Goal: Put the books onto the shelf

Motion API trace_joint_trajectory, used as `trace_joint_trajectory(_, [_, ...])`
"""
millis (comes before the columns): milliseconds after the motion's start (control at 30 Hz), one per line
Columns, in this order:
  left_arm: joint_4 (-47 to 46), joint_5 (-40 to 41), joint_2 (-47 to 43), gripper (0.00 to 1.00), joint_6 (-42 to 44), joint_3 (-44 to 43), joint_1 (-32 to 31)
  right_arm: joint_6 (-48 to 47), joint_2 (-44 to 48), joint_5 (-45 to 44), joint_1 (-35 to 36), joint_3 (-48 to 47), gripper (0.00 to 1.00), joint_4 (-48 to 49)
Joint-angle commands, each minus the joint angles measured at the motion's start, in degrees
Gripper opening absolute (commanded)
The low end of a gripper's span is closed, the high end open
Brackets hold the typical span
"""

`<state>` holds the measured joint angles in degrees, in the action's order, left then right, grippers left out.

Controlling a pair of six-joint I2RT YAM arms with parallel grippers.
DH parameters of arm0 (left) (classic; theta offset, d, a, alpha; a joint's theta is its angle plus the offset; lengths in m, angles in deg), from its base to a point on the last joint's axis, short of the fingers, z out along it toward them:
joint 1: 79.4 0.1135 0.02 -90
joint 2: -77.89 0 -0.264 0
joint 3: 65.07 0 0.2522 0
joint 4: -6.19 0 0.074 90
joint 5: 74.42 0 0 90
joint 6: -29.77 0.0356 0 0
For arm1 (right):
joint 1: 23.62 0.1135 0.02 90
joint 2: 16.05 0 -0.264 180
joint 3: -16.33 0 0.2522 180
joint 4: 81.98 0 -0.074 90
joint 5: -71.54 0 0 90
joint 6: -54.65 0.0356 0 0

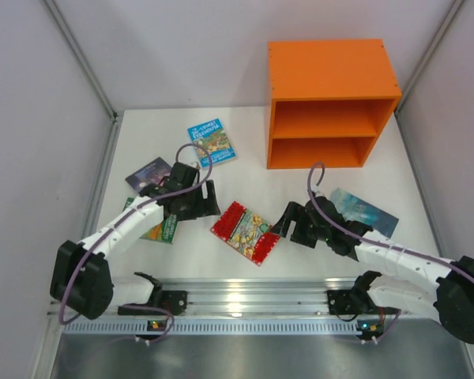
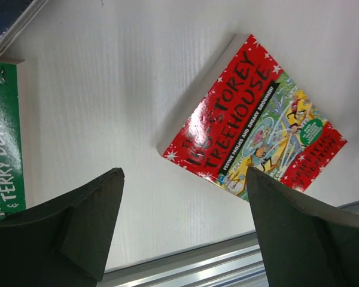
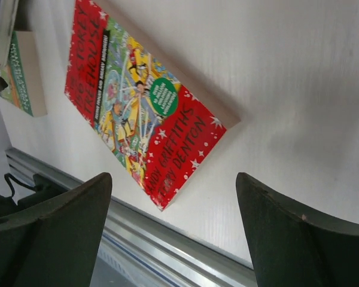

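The red-bordered paperback with a colourful cartoon cover [image 1: 242,230] was observed lying flat on the white table [image 1: 245,178], near the front rail and between the two arms. The left gripper [image 1: 212,201] was positioned just to the left of this book, with its fingers spread wide apart and nothing between them. In the left wrist view the book [image 2: 251,119] was seen ahead of the left gripper [image 2: 184,179], toward the right-hand finger, and was not touched.

The right gripper [image 1: 283,223] was positioned just to the right of the same book, its fingers likewise spread apart and empty. In the right wrist view the book [image 3: 137,113] lay ahead of the right gripper [image 3: 173,179], toward the left-hand finger.

The green paperback [image 1: 159,227] was partly covered by the left arm. The dark purple starry paperback [image 1: 148,173] and the light-blue illustrated paperback [image 1: 211,141] lay farther back on the left. The teal-blue paperback [image 1: 367,212] lay beside the right arm. The bright orange wooden shelf with two open compartments [image 1: 332,103] stood at the far right, with no books seen in it.
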<state>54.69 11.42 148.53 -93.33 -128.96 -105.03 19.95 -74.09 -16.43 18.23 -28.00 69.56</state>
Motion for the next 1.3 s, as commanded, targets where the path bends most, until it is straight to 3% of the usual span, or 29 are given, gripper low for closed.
trace_joint_trajectory(0, [-5.1, -1.3, 4.8, 0.87, 2.2, 1.0, 0.1, 5.6, -1.9, 3.1, -0.1, 5.2, 0.83, 16.0])
trace_joint_trajectory(167, [-7.5, -0.8, 10.8, 0.81, 3.2, 2.4, 0.2, 6.0, -4.4, 0.9, 0.1, 9.6, 0.74, 20.5])
trace_joint_trajectory(400, [-16.1, -9.9, 14.7, 0.73, 2.8, 6.4, 0.0, 1.6, -9.1, -0.9, 0.3, 10.4, 0.62, 26.3])
trace_joint_trajectory(633, [-21.1, -14.3, 13.6, 0.58, -1.7, 13.4, -2.9, -13.2, -20.3, -0.9, -3.5, -1.8, 0.53, 23.5])
trace_joint_trajectory(767, [-24.1, -16.0, 8.7, 0.49, -8.3, 17.3, -7.8, -19.9, -25.2, 6.3, -8.0, -7.9, 0.53, 22.5])
trace_joint_trajectory(833, [-22.8, -15.1, 4.4, 0.49, -10.7, 17.7, -10.8, -21.6, -26.2, 7.5, -10.2, -11.9, 0.56, 20.7])
trace_joint_trajectory(933, [-18.3, -13.4, -0.8, 0.57, -14.5, 17.5, -11.1, -26.0, -24.9, 6.9, -11.3, -16.5, 0.64, 14.9])
trace_joint_trajectory(1067, [-9.8, -4.7, -3.9, 0.68, -11.7, 11.0, -10.9, -28.7, -21.5, -1.8, -11.7, -20.1, 0.75, -0.4])
trace_joint_trajectory(1200, [-6.0, 0.8, 1.3, 0.72, -4.3, 4.3, -7.0, -23.2, -15.5, -2.7, -12.4, -17.8, 0.77, -5.7])
trace_joint_trajectory(1267, [-7.0, 0.1, 4.8, 0.72, 0.4, 1.1, -3.7, -14.3, -11.4, 0.9, -12.4, -13.3, 0.77, -6.1])
